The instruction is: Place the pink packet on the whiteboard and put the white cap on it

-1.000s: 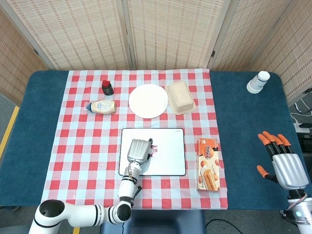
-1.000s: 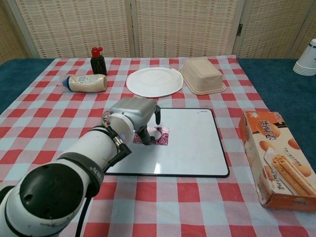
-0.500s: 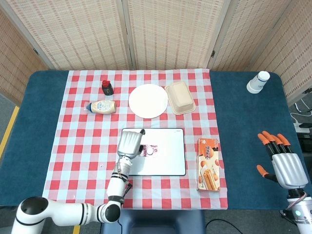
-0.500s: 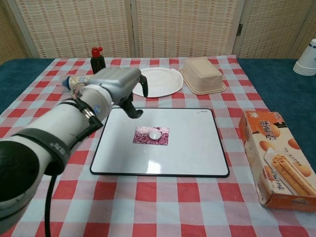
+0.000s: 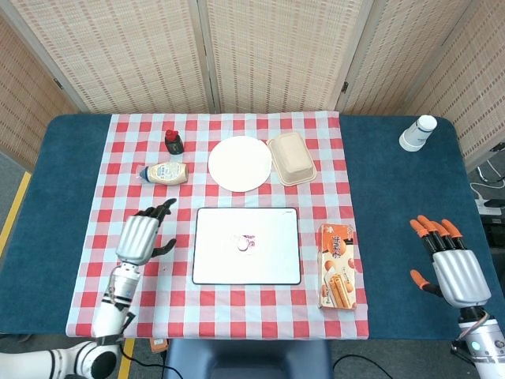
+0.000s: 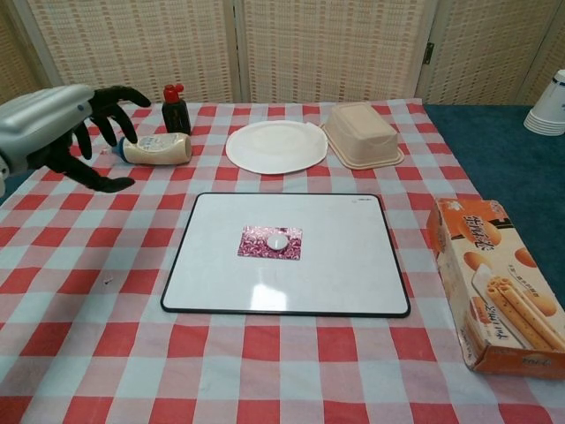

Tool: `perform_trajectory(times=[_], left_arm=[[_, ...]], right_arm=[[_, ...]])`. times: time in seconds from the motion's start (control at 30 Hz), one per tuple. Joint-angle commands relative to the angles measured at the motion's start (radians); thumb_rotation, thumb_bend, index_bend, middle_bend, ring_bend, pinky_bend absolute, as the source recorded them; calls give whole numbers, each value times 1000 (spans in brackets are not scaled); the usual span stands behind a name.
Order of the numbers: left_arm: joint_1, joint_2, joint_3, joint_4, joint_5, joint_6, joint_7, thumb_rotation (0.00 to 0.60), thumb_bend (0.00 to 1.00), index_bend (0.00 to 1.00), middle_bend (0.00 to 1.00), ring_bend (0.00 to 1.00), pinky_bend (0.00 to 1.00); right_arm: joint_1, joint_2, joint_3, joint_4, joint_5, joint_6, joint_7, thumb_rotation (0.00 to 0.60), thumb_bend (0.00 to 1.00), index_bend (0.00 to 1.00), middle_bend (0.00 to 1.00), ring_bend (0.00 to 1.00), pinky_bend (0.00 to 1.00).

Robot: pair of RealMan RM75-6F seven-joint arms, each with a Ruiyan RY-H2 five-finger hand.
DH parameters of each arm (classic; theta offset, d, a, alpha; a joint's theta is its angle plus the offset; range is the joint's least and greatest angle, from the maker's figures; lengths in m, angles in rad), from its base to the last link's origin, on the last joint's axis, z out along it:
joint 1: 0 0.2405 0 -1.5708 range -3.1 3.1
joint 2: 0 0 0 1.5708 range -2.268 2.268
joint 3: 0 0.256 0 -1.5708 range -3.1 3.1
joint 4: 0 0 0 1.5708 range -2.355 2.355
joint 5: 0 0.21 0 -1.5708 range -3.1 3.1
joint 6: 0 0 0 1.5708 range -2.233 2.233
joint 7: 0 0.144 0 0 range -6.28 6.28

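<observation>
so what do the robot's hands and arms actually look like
Both hands have silver-grey metallic backs. The left hand has black fingers on a white, segmented forearm. The right hand has orange-tipped fingers above a white wrist with a small green light.

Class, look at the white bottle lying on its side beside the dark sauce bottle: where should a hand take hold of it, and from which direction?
Grip the white bottle across its round middle, coming from above; it lies flat, cap end leftward.

Cap (image 6: 278, 240) on packet (image 6: 269, 243), centred on whiteboard (image 6: 353, 265).
</observation>
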Motion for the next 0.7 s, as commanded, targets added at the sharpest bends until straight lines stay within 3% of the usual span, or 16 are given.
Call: perform_trajectory(times=[0.03, 0.13, 0.37, 0.7], left_arm=[[199, 141, 188, 217, 180, -3, -357, 600, 154, 0, 0, 0, 0], [230, 165, 184, 197, 182, 11, -395, 600, 151, 0, 0, 0, 0], [276, 209, 175, 133, 194, 38, -354, 600, 139, 0, 0, 0, 0], [292, 195, 148, 177, 204, -6, -367, 600, 137, 0, 0, 0, 0]], right_arm=[[-1, -2, -1, -3, -2, 2, -6, 600, 218, 86, 26, 0, 87], [-2, -4, -4, -6, -7, 4, -12, 600, 217, 86, 26, 0, 87], [1, -6, 0, -4, 2, -2, -14, 600, 217, 86, 26, 0, 87], [6, -21, 14, 7, 39, -11, -39, 600, 218, 87, 26, 0, 87]])
